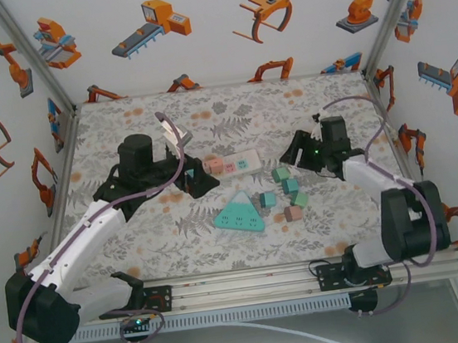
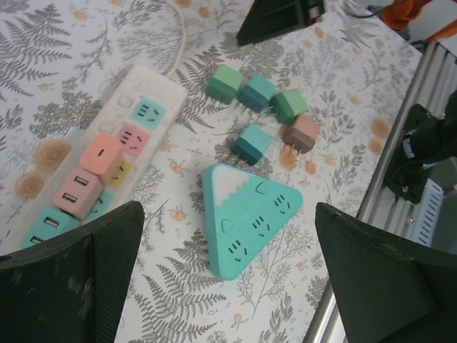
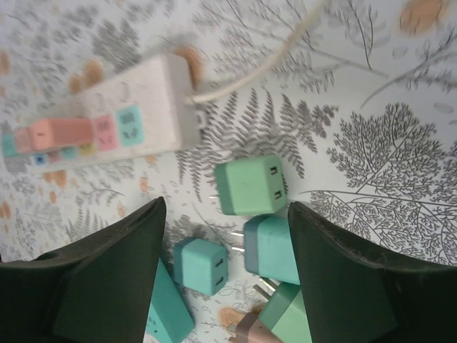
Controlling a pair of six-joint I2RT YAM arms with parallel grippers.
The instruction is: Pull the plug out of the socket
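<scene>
A white power strip [image 1: 236,165] lies mid-table with two pink plugs [image 1: 212,166] seated near its middle. In the left wrist view the strip [image 2: 153,89] runs along the left, the pink plugs [image 2: 100,153] side by side on it. My left gripper [image 1: 199,177] stands open beside the strip's left end; its fingers [image 2: 78,271] frame a teal triangular socket [image 2: 246,214]. My right gripper [image 1: 295,152] is open off the strip's right end, hovering over loose plugs [image 3: 250,184]. The strip [image 3: 121,118] and a pink plug [image 3: 61,132] lie beyond its fingertips.
Several loose cube plugs [image 1: 286,191] in green, teal and brown-pink lie between the triangular socket [image 1: 238,214] and the right arm. The strip's white cord [image 3: 264,64] curves toward the back. A metal rail [image 2: 407,143] marks the table's near edge.
</scene>
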